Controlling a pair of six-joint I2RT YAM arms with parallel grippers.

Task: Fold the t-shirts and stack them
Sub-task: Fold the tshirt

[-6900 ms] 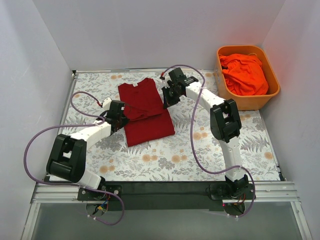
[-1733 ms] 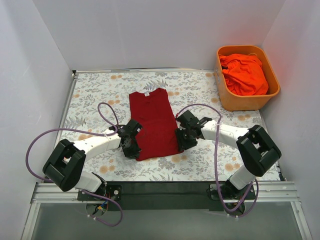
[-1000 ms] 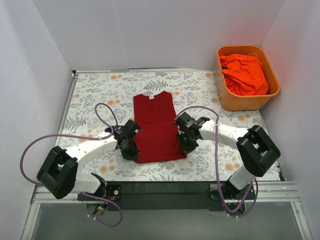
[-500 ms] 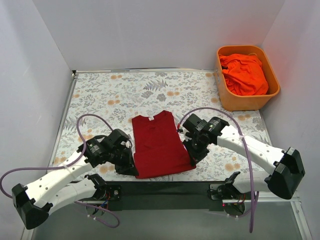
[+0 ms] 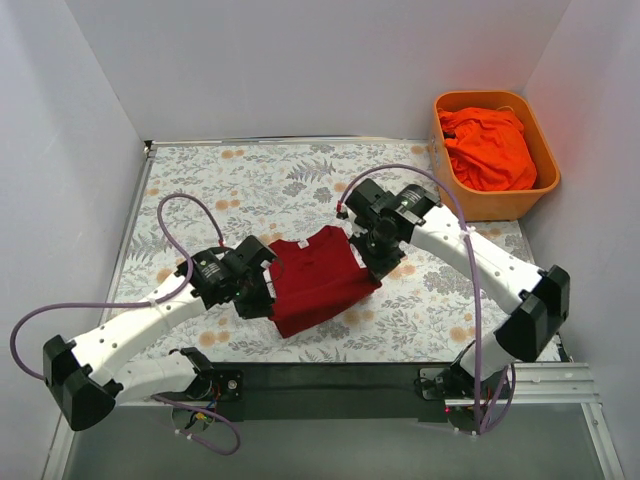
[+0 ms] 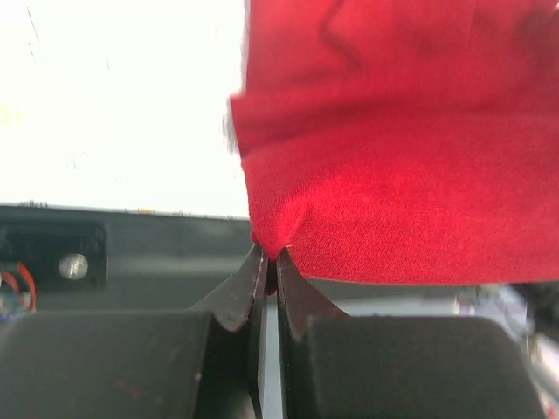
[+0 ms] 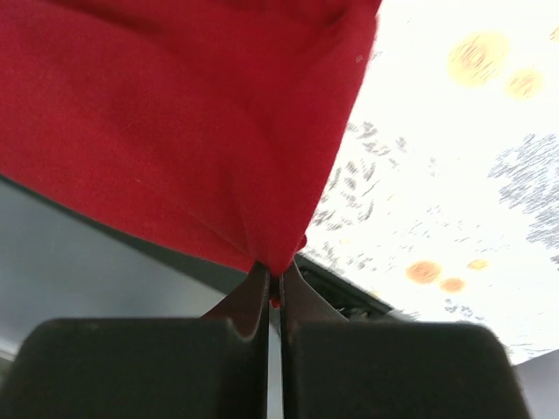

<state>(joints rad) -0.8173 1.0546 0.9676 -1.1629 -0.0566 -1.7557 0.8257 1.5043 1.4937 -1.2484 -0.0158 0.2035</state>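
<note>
Holding the crimson t-shirt (image 5: 318, 280) above the floral table (image 5: 200, 190), near its middle.
Clamped on two cloth corners: left gripper (image 6: 269, 262), right gripper (image 7: 272, 278); bunched in the orange tub (image 5: 545, 180), the orange-red t-shirt (image 5: 490, 148).

Floral-patterned table (image 5: 250, 175): orange tub (image 5: 495, 207) at far right corner; crimson t-shirt (image 5: 320, 280) over near-centre, contact unclear.

Overhead from the near edge, facing far; both wrist cameras tight on the shared crimson t-shirt (image 5: 318, 280).
</note>
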